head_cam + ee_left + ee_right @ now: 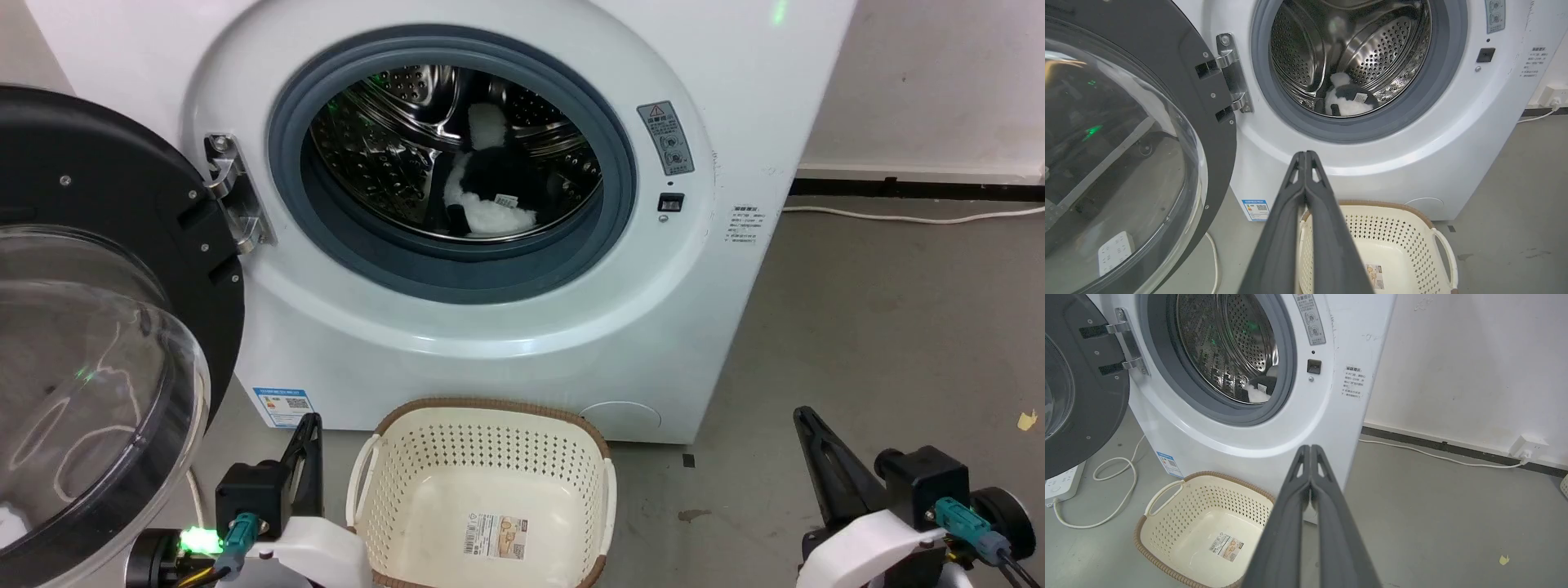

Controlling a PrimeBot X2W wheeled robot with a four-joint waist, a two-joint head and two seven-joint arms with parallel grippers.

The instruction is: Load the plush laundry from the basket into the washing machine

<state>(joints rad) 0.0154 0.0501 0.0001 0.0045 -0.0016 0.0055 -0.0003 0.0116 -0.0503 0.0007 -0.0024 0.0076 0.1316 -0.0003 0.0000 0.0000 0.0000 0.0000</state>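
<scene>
Ahead on the floor stands the washer (522, 351), its door (106, 171) swung wide to the left. Before it, the basket (490, 461) is empty but for a sticker (498, 535). The plush (498, 196) lies deep in the drum (375, 139), clear of the gasket (457, 278). Both the left gripper (1305, 155) and right gripper (1310, 448) hang low, fingers pressed together on nothing. Loading looks done; any retreat should steer arms wide of door and basket.

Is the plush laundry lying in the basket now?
No, the basket holds just a sticker; the plush laundry lies in the washing machine.
</scene>
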